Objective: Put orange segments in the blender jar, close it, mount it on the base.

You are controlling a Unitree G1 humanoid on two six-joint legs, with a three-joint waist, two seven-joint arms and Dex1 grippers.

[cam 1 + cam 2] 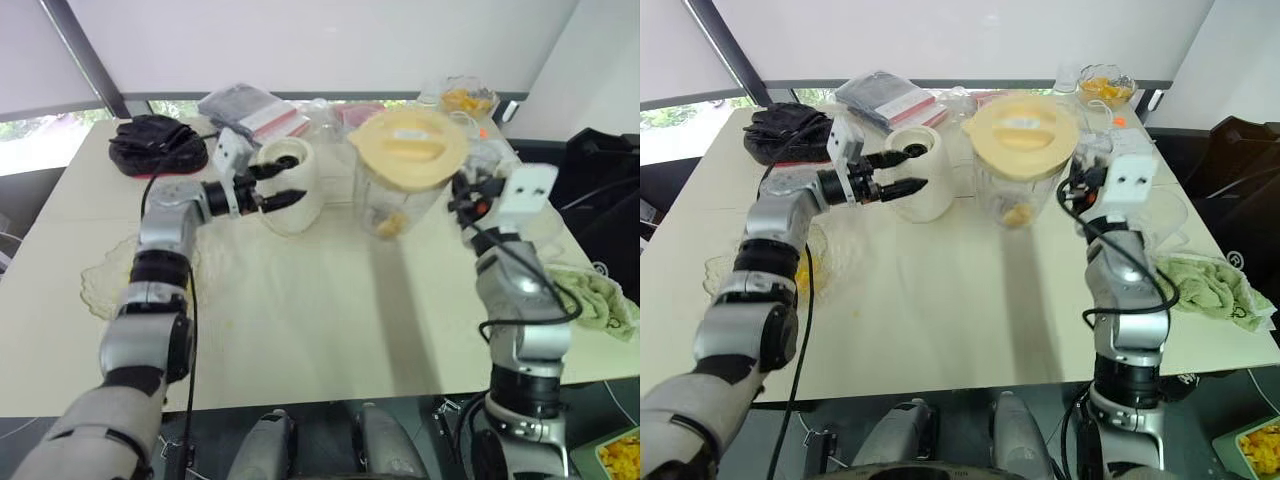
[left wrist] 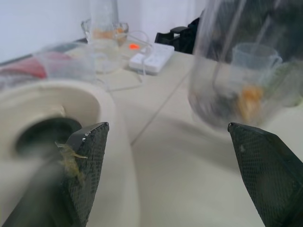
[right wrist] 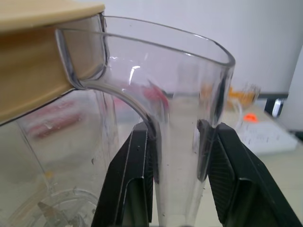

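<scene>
Gripping the clear handle [image 3: 189, 94] of the blender jar [image 1: 400, 200], the right claw [image 3: 181, 137] has one black finger pressed to each side of it. The jar is upright just beside the cream base [image 1: 305, 210], its pale yellow lid [image 1: 407, 148] on and orange segments [image 1: 390, 225] at its bottom; whether it touches the counter [image 1: 300, 300] I cannot tell. The left claw [image 1: 297, 178] is spread wide at the base, one finger over its top socket.

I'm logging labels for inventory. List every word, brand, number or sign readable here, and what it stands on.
No text can be read in any view.
Yellow lid on the blender jar: pale raised patch, too blurred to read.
Red-striped packets at the back: any print too small.
</scene>
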